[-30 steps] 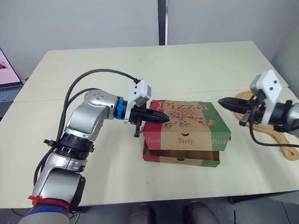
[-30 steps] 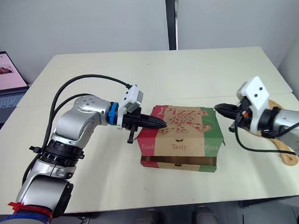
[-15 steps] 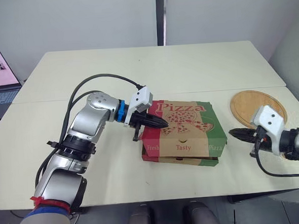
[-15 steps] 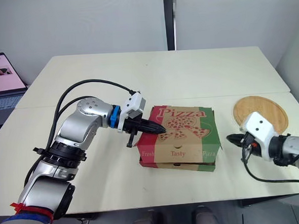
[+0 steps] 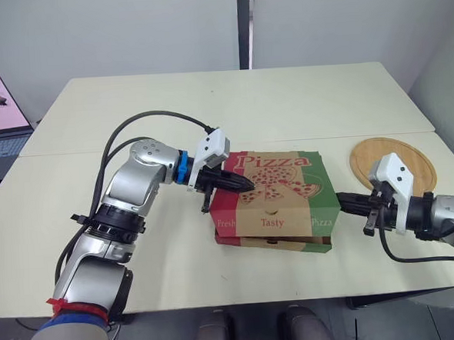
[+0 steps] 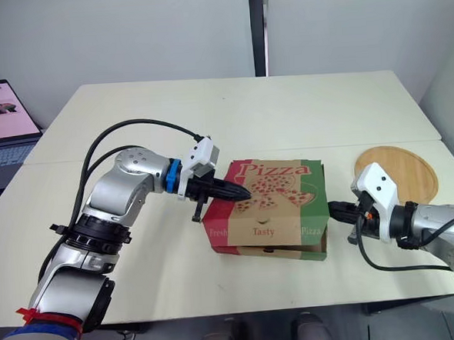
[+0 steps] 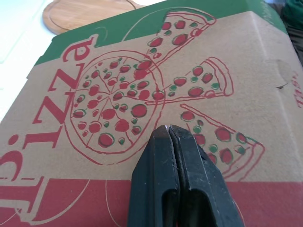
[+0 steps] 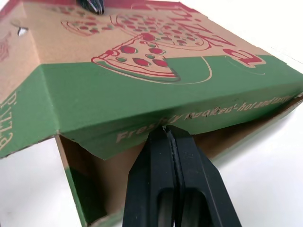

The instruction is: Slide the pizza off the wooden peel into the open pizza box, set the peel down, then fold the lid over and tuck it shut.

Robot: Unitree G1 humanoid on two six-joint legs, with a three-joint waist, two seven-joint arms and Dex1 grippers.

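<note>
Big pale table [image 5: 299,96], and the pizza box [image 5: 271,243] sits between the two sets of fingertips. Its lid [image 5: 286,183] is folded down, but the green side flap [image 8: 118,109] isn't tucked and there's a gap under it. The wooden peel [image 5: 399,150] lies flat behind the right gripper [image 5: 343,201], back past its wrist end. That gripper's fingers are pressed together, tips right at the flap. The left gripper [image 7: 168,130] is squeezed closed too, tips on the lid's printed top.

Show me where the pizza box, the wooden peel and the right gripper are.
pizza box [image 5: 278,184], left eye view, top of the lid.
wooden peel [image 5: 384,146], left eye view, bare round blade.
right gripper [image 5: 343,201], left eye view, its shut fingertips.
</note>
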